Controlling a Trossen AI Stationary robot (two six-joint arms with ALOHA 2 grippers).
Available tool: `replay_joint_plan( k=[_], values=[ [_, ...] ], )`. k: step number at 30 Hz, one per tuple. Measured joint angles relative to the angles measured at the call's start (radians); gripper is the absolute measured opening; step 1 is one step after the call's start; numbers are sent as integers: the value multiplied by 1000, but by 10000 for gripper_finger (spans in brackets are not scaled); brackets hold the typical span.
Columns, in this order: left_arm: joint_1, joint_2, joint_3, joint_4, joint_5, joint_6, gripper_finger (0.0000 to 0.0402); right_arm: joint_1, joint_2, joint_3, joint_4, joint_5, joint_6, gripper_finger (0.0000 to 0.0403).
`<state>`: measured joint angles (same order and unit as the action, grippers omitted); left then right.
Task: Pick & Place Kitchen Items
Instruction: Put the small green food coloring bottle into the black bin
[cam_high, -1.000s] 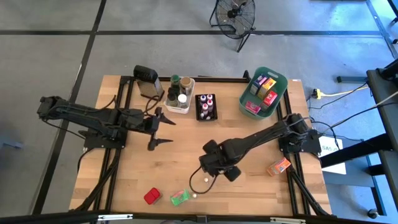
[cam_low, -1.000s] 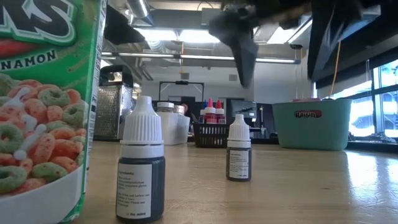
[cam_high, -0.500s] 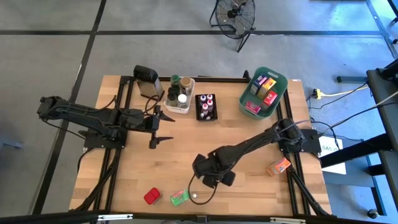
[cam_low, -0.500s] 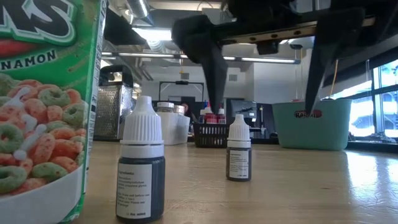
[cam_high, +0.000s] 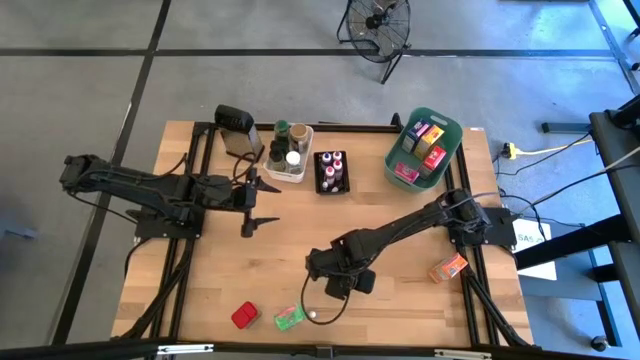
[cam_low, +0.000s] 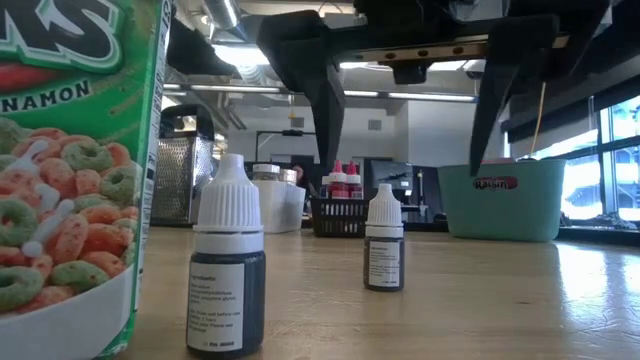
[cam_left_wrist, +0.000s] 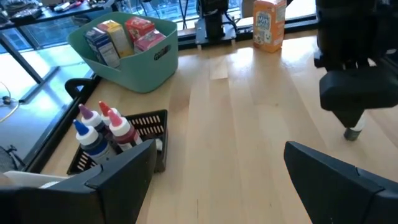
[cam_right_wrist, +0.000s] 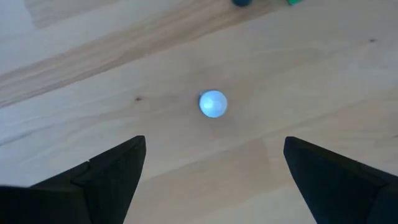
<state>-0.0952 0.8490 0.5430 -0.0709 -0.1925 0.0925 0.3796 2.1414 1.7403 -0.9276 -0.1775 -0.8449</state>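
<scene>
High view: the right gripper (cam_high: 318, 287) is hanging over the worktop (cam_high: 399, 266) near its front edge, fingers spread apart, above a small white-capped bottle (cam_high: 309, 287). The left gripper (cam_high: 262, 207) is waiting mid-worktop, fingers apart and holding nothing.

Low view: two dark fingers (cam_low: 312, 70) are straddling the bottle (cam_low: 384, 251) from above, not touching it; a second bottle (cam_low: 227, 270) is standing nearer, beside a cereal box (cam_low: 75, 170).

Right wrist view: the white cap (cam_right_wrist: 213, 104) is sitting between the open fingers (cam_right_wrist: 106, 168).

Left wrist view: a teal bin (cam_left_wrist: 124, 43) is holding packets.
</scene>
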Motion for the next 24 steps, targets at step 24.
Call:
replay_joint_plan(
  k=[24],
  values=[
    [-11,0,0,-157,4,-285,349,37,52,27,75,91,184,384]
  ],
)
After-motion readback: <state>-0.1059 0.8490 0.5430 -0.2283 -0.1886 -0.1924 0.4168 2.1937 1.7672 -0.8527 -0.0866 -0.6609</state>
